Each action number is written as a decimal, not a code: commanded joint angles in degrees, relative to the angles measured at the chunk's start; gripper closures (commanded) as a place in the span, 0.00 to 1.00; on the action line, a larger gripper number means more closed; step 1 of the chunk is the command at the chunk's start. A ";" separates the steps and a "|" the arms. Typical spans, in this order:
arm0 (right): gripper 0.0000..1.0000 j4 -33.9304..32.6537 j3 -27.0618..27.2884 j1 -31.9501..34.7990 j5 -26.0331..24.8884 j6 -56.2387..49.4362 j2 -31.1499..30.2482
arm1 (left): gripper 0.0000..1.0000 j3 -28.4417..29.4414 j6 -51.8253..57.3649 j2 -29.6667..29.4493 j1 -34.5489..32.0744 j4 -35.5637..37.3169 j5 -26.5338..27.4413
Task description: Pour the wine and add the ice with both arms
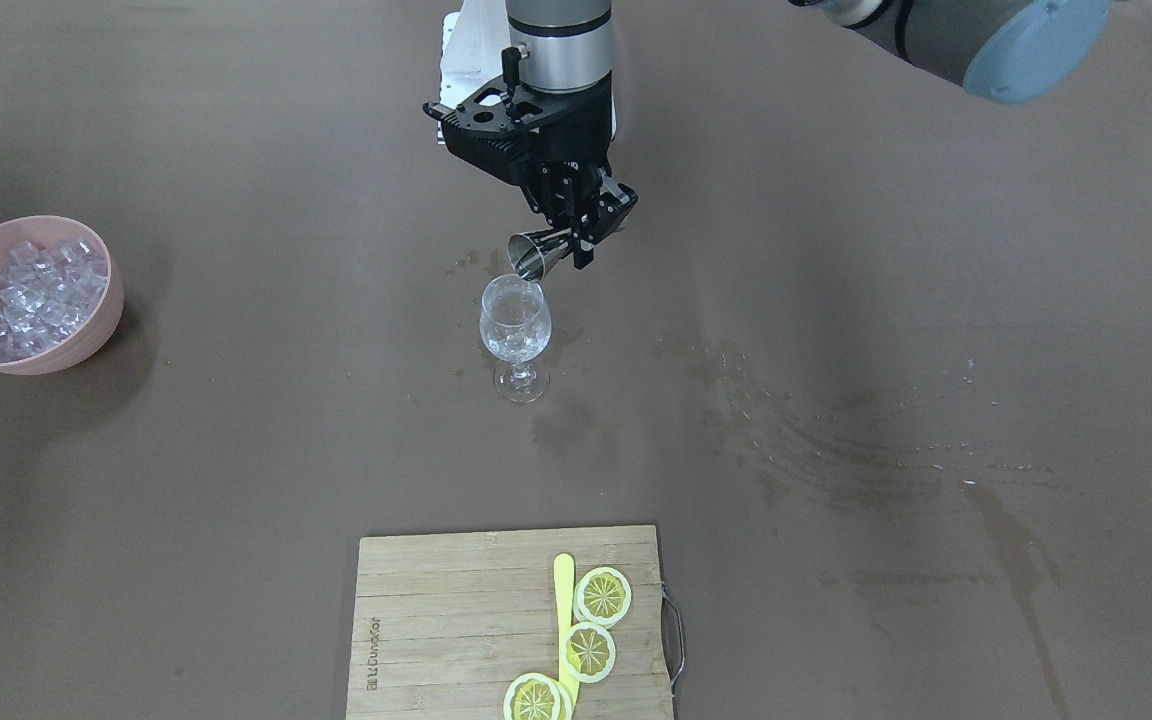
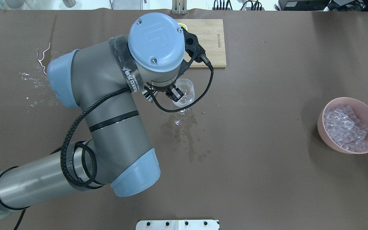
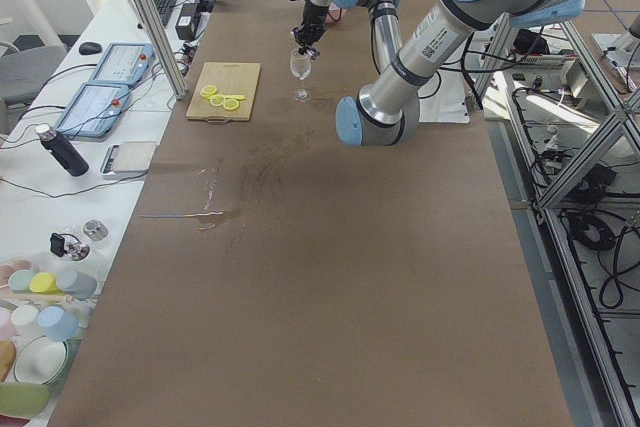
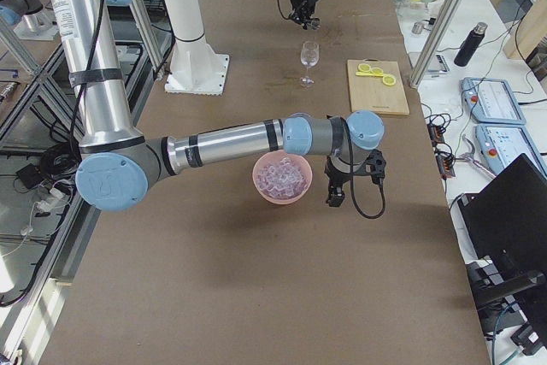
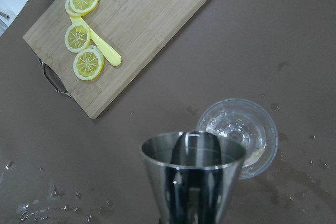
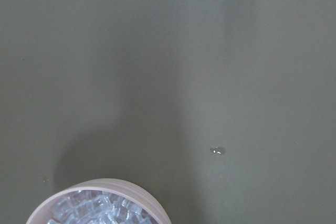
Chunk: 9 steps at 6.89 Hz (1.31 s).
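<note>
One jigger (image 1: 533, 255), clamped in left pincer (image 1: 576, 245), lies near-horizontal, mouth over wine glass (image 1: 515, 325); right pincer (image 4: 335, 198): empty; open or closed, cannot tell.

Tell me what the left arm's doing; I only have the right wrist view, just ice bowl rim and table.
Observer: The left arm grips a steel jigger in its jaws, tilted, mouth just above the rim of the wine glass.
Operator: Anything in the glass?
Observer: Something clear sits low in it; liquid or ice, can't tell.
Operator: Garnish?
Observer: Lemon slices lie on the cutting board.
</note>
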 commanded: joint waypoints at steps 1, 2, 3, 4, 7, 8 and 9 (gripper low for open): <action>0.00 0.00 -0.13 0.00 0.00 0.05 0.00 | 1.00 1.72 1.91 -2.54 0.06 3.38 0.03; 0.00 0.00 -0.13 0.00 0.00 0.05 0.00 | 1.00 1.73 2.37 -3.24 0.06 5.31 0.03; 0.00 0.00 -0.39 0.00 0.00 0.05 0.09 | 1.00 1.90 2.37 -3.69 0.06 6.20 0.11; 0.00 0.00 -0.65 0.00 0.00 0.05 0.09 | 1.00 2.17 2.55 -4.65 0.06 8.29 0.12; 0.00 0.00 -0.83 0.00 0.09 0.05 0.18 | 1.00 4.80 5.00 -8.17 0.15 13.57 0.20; 0.00 0.00 -0.83 0.00 0.09 0.05 0.09 | 1.00 7.07 6.66 -10.52 0.15 16.02 0.20; 0.00 0.00 -0.74 0.00 0.26 0.05 0.09 | 1.00 8.48 7.72 -12.11 0.15 17.70 0.29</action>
